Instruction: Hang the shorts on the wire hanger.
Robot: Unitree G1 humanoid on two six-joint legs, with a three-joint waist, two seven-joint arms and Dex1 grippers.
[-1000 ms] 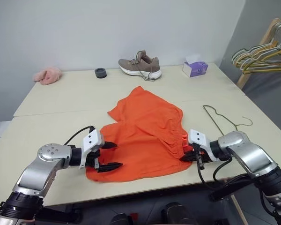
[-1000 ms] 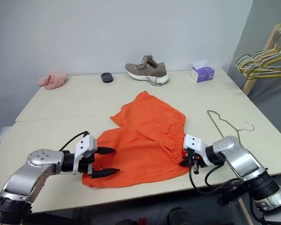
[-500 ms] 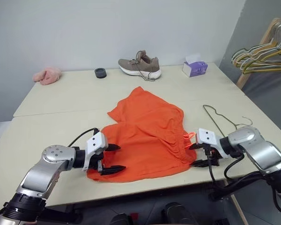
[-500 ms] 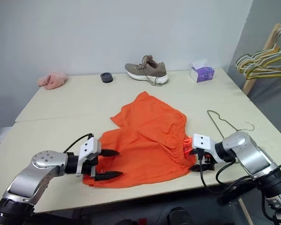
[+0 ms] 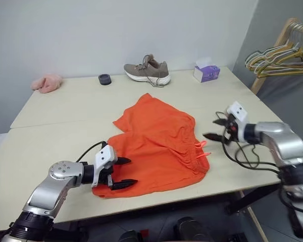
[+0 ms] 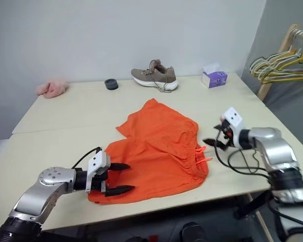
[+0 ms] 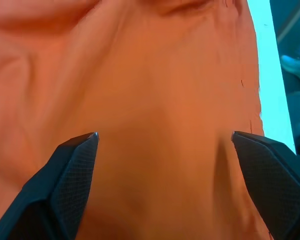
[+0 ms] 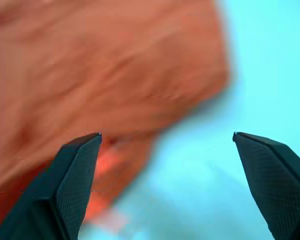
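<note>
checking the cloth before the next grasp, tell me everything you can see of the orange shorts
The shorts are bright orange, soft fabric, lying crumpled and partly folded on the pale table. A gathered waistband runs along their right side, with the drawstring poking out there. One corner points toward the far wall. The left gripper sits open at their near left edge, fingers over the cloth. The right gripper is open, apart from them.

Both claws point(image 5: 122, 172) point(image 5: 216, 128) spread wide

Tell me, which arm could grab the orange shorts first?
Left. Its pincer is open right over the near corner of the shorts, ready to pinch. The right pincer is open too, but raised off to the side, clear of the cloth.
</note>
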